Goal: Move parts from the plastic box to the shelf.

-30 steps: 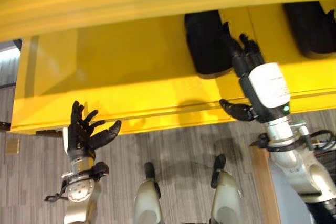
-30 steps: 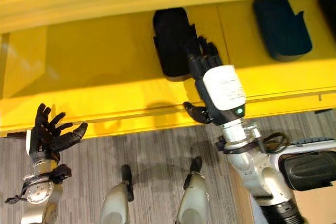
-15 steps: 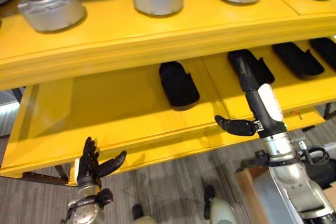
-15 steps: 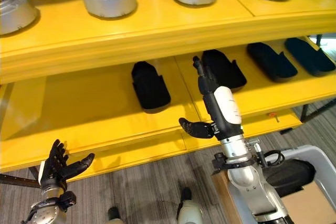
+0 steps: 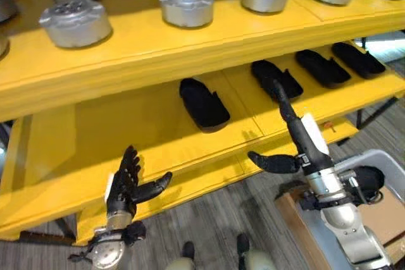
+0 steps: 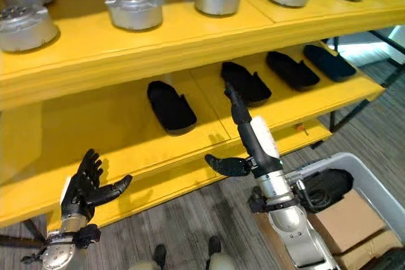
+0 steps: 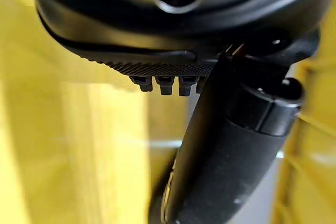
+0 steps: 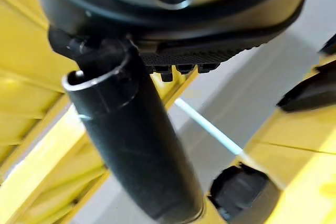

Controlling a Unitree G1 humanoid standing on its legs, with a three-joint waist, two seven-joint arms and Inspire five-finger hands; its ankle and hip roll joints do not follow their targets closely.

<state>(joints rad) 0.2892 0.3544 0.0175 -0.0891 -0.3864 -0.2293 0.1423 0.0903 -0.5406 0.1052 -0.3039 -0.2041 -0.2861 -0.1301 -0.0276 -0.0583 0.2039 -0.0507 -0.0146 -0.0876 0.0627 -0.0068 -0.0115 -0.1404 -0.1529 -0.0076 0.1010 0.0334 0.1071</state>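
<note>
My right hand (image 6: 243,124) reaches up at the middle of the frame, fingers straight and stretched toward the lower deck of the yellow shelf (image 6: 114,124), thumb (image 6: 224,165) stuck out to the left; it holds nothing. Its fingertips lie at the near edge of a black part (image 6: 245,82), though I cannot tell whether they touch it. 4 black parts sit in a row on that deck: one (image 6: 169,105) at centre left, the one by my fingers, and 2 more (image 6: 291,69) (image 6: 328,62) toward the upper right. Silver round parts (image 6: 133,8) line the top deck across the upper frame. My left hand (image 6: 85,188) hangs at the lower left, fingers spread and empty, in front of the shelf's front edge. The plastic box (image 6: 367,188) sits at the lower right, with a dark part (image 6: 326,184) inside and a cardboard piece (image 6: 345,219) beside it.
</note>
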